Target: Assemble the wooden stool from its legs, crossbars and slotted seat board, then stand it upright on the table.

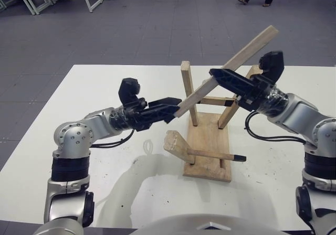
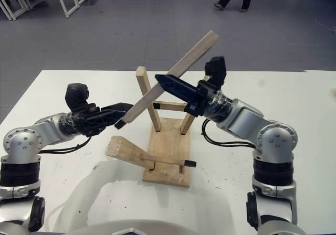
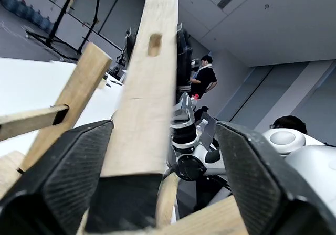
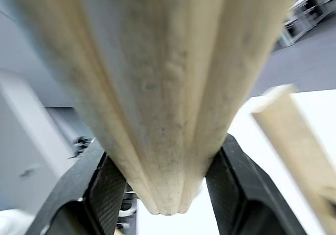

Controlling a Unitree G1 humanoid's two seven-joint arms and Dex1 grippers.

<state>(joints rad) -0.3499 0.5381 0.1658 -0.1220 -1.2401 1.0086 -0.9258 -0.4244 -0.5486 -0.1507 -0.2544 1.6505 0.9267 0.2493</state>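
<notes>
The long leg [image 1: 239,56] hangs slanted in the air over the seat board [image 1: 207,140]. The board lies flat on the surface [image 1: 94,88] with three upright legs [image 1: 188,91] standing in it. The right gripper [image 1: 216,76] fingers are clamped on the long leg mid-length. The left gripper [image 1: 173,110] is at its lower end; fingers look spread, with one pad touching.

The slanted leg [image 1: 249,51], held across above the seat board [image 1: 210,135], bars the way down to the two far upright legs [image 1: 188,91] and the crossbar [image 1: 212,100] between them. A third leg [image 1: 176,143] stands in the board's near left corner; bare table [image 1: 105,83] flanks the board on both sides.
</notes>
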